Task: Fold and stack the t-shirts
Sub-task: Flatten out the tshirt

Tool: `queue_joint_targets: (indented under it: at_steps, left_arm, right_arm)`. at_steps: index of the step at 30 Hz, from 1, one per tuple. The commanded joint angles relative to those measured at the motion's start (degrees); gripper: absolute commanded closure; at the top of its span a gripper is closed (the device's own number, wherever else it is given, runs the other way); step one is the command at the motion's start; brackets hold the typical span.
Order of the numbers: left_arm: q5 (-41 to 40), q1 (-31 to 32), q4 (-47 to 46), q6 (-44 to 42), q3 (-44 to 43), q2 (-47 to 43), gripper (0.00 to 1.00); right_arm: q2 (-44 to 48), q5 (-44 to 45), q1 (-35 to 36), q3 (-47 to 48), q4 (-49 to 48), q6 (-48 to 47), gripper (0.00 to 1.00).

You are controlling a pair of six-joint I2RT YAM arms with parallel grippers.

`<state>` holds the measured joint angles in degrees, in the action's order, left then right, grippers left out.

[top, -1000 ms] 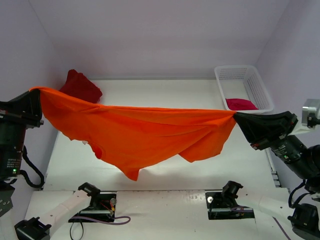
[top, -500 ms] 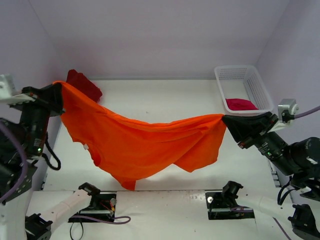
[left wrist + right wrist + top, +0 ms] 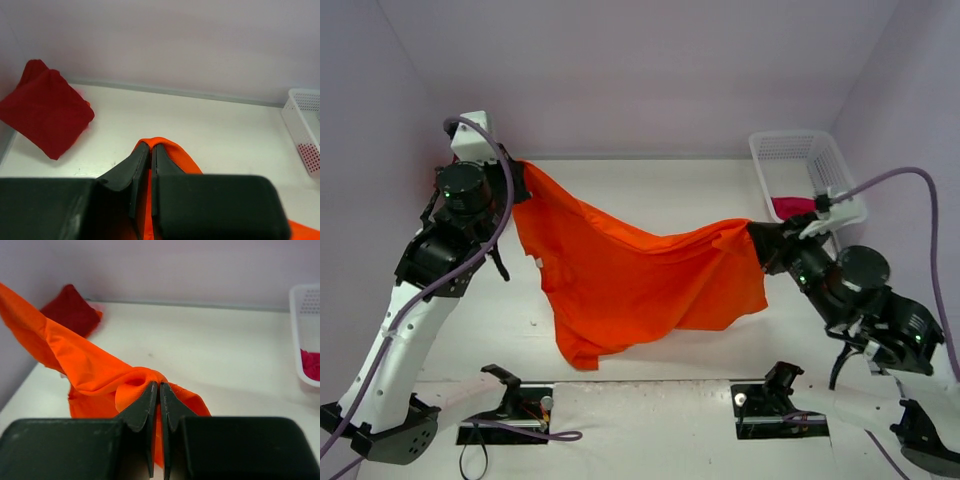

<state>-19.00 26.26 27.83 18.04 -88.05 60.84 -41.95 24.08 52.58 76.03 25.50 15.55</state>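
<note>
The bright orange t-shirt (image 3: 635, 280) hangs slack between both arms over the middle of the table, its lower part drooping toward the near edge. My left gripper (image 3: 518, 172) is shut on the shirt's upper left corner (image 3: 167, 150) at the back left. My right gripper (image 3: 758, 238) is shut on the opposite corner (image 3: 140, 377) at the right. A dark red t-shirt (image 3: 47, 112) lies folded in the back left corner, hidden behind the left arm in the top view. A crimson-pink t-shirt (image 3: 790, 207) lies inside the white mesh basket (image 3: 790, 150).
The basket stands at the back right against the wall (image 3: 640, 80). Both arm bases (image 3: 510, 405) sit at the near edge with loose cables. The left arm rises tall along the left side of the table (image 3: 660, 190).
Both grippers have swung inward and toward the back, bringing the orange shirt's corners closer together. The shirt has gone from stretched wide to hanging slack and lower over the table.
</note>
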Motion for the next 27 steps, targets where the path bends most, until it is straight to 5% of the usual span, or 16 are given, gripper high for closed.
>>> queue_joint_targets:
  at_steps: [1, 9, 17, 27]
  left_arm:
    - [-0.2, 0.0, -7.2, 0.8, -0.4, 0.1, 1.0]
    - [-1.1, -0.4, -8.1, 1.0, 1.1, 3.1, 1.0]
    - [-1.4, -1.4, -8.2, 0.7, 1.0, 3.8, 1.0]
    - [-0.6, -2.4, -9.6, 0.4, 2.0, 5.3, 1.0]
  right_arm:
    - [-5.0, 7.1, 0.0, -1.1, -1.9, 1.3, 1.0]
    - [-17.4, 2.1, -5.2, 0.1, -1.7, -1.4, 1.0]
    - [-24.2, -14.6, -25.4, 4.7, -4.6, -6.8, 1.0]
    - [-25.9, -26.0, -36.4, 4.0, -7.3, -8.3, 1.0]
